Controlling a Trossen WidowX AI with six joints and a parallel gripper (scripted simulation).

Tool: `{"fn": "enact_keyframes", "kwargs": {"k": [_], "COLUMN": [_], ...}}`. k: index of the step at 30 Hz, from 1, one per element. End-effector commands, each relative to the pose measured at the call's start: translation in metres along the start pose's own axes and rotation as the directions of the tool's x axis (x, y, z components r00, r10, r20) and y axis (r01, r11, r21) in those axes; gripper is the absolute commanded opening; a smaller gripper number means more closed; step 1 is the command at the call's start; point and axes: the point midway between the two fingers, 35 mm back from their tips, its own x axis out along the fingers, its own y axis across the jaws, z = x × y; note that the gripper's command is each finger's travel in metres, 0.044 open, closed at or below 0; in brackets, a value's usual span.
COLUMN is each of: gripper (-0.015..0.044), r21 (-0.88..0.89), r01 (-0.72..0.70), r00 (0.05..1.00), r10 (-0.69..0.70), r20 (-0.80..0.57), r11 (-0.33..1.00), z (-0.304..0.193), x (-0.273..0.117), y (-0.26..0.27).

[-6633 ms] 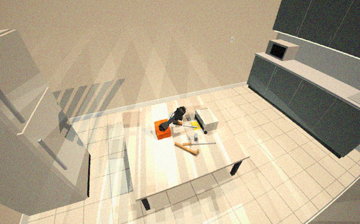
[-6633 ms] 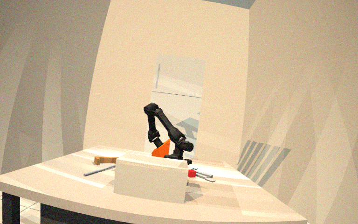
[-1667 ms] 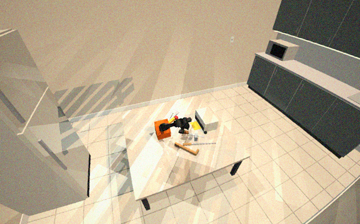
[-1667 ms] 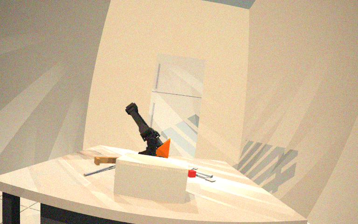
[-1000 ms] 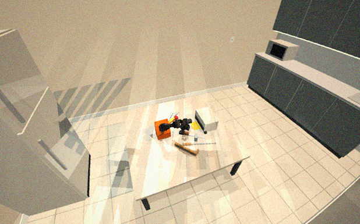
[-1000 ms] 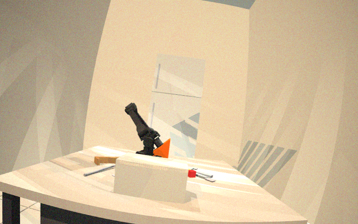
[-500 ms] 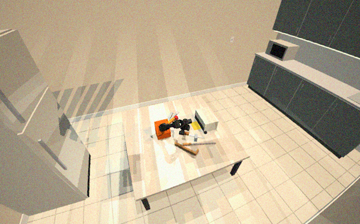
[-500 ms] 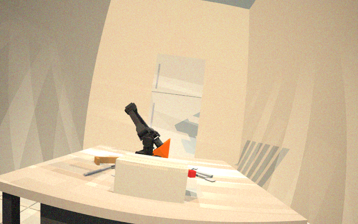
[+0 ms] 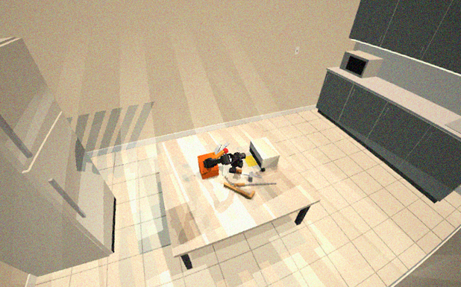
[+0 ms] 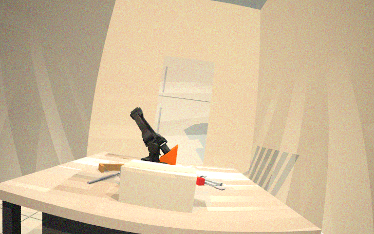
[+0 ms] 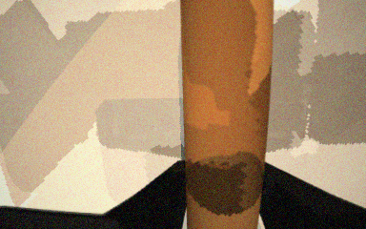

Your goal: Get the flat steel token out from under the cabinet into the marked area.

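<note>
Since any lettering on these articles is too small to read, they are listed by form and colour. Item: one black gripper (image 9: 233,170) (image 11: 218,169), fingers partly apart and closed on a rounded, orange-brown handle (image 9: 238,171) (image 11: 226,95), which fills the space between them; the tool's far end is unclear. Item: one pale, box-shaped cabinet (image 9: 268,154) (image 10: 157,187), upright on the wooden table (image 9: 219,216) (image 10: 248,218). Item: one yellow marked area (image 9: 251,161), in front of the cabinet. Item: one steel token, its whereabouts impossible to tell in these views. Item: one wooden mallet-like piece (image 9: 238,190) (image 10: 111,167), lying near a long grey rod (image 9: 261,184) (image 10: 103,178). Item: one red block (image 9: 225,150) (image 10: 200,181), near slim grey pieces (image 9: 222,147) (image 10: 216,183). Item: one orange base (image 9: 204,173) (image 10: 172,158), beneath the black arm (image 9: 222,159) (image 10: 146,129).
</note>
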Motion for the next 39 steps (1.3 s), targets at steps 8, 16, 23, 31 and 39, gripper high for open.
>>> {"fn": "enact_keyframes", "kwargs": {"k": [8, 16, 23, 31, 39], "gripper": [0.0000, 0.0000, 0.0000, 0.0000, 0.0000], "r21": [0.014, 0.014, 0.014, 0.014, 0.014], "r01": [0.006, 0.006, 0.006, 0.006, 0.006], "r00": [1.000, 1.000, 1.000, 1.000, 1.000], "r10": [-0.006, -0.006, -0.006, -0.006, -0.007], "r20": [0.005, 0.006, 0.006, 0.006, 0.006], "r11": [1.000, 1.000, 1.000, 1.000, 1.000], "z": [0.003, 0.003, 0.003, 0.004, 0.003], "x": [0.000, 0.000, 0.000, 0.000, 0.000], "y": [-0.006, -0.009, -0.012, -0.015, -0.018]}}
